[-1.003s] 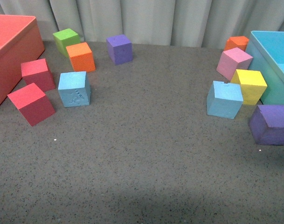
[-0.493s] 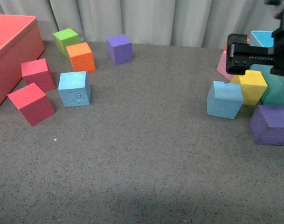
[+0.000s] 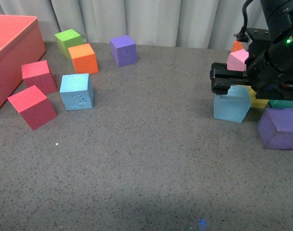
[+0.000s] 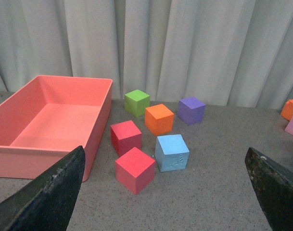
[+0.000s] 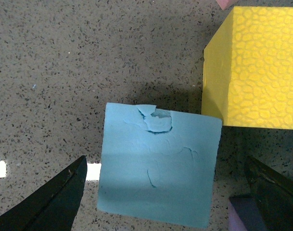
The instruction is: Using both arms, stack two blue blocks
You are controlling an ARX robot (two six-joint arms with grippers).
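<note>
Grey speckled counter (image 3: 146, 168) before pale curtains (image 3: 160, 19), coloured cubes at both sides.
The right arm (image 3: 276, 57) hangs over the plain blue block (image 3: 231, 108) at 3 o'clock, just beside the yellow cube (image 5: 254, 62); its right fingers (image 5: 52, 202) stand apart on either side of that block, seemingly not touching it. The embossed blue block (image 3: 77, 91) sits at 9 o'clock, well apart, near a red cube (image 3: 32, 106). The left fingers (image 4: 47, 192) are spread wide, holding nothing.
</note>
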